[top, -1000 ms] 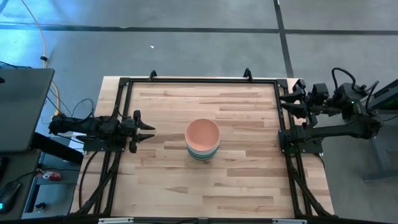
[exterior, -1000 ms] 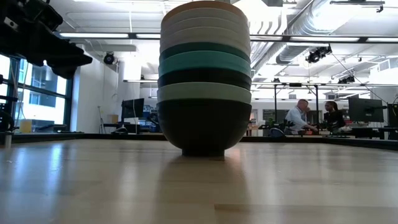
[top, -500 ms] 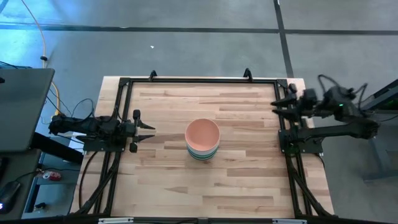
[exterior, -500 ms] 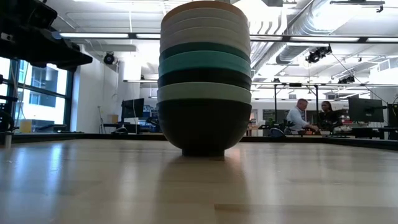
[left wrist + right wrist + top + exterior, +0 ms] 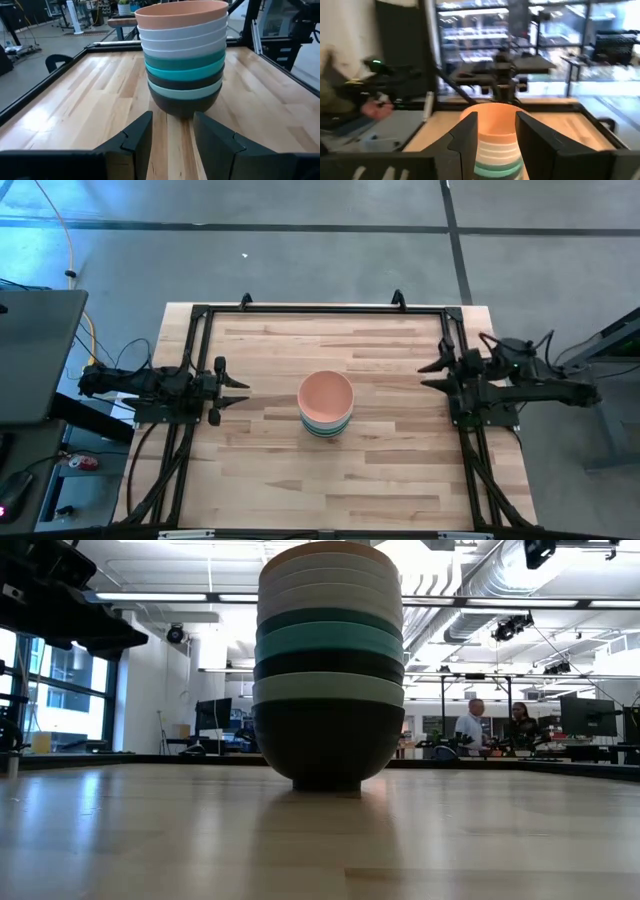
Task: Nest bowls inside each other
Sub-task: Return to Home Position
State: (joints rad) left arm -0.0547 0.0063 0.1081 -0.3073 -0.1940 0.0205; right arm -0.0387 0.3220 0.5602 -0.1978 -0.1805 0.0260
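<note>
Bowls (image 5: 326, 405) nested upright, salmon topmost, mid-table

Lab: ceiling ducts (image 5: 478, 602), monitors (image 5: 585, 718)

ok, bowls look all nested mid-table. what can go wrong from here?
1. The tall stack of smooth round bowls stands free on the foot of one black bottom bowl. A knock to the wooden table might tip it.
2. The right gripper and left gripper are both open and point at the stack from opposite table edges. A stray inward sweep could catch the salmon pink top bowl.
</note>
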